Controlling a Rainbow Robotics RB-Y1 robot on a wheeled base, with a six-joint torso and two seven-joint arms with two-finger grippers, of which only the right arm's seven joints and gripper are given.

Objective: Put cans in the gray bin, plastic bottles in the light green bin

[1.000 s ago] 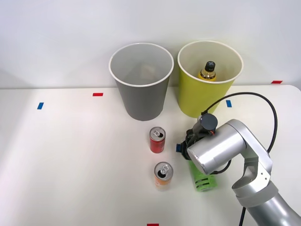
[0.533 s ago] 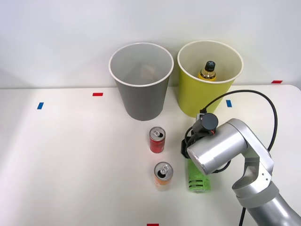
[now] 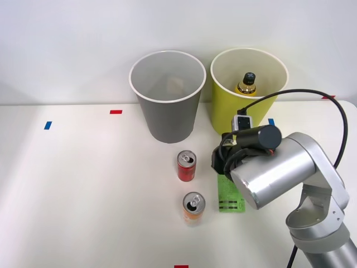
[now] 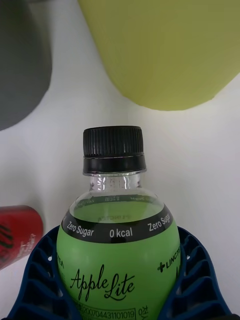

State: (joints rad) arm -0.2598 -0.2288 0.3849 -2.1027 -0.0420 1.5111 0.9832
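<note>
End effector (image 4: 120, 295) grips the green-labelled bottle (image 4: 117, 250) between its closed blue fingers (image 4: 192, 280).

White table (image 3: 83, 184), plain pale wall (image 3: 67, 44), red, blue tape marks.

Tall tapered gray bin (image 3: 168, 100) with white rim, upright at the back of the white tabletop (image 3: 83, 184). Matching yellow-green bin (image 3: 245, 95) stands just right of the gray bin; an amber-gold, black-capped plastic bottle (image 3: 246, 84) stands inside it. Short red can (image 3: 186, 166) stands in front of the gray bin; short orange can (image 3: 193, 207) stands nearer still. Green-labelled, black-capped bottle (image 4: 116, 240) lies right of the cans, clasped between the blue ribbed fingers (image 4: 197, 280) of the end effector (image 4: 120, 287), cap toward the bins.
</note>
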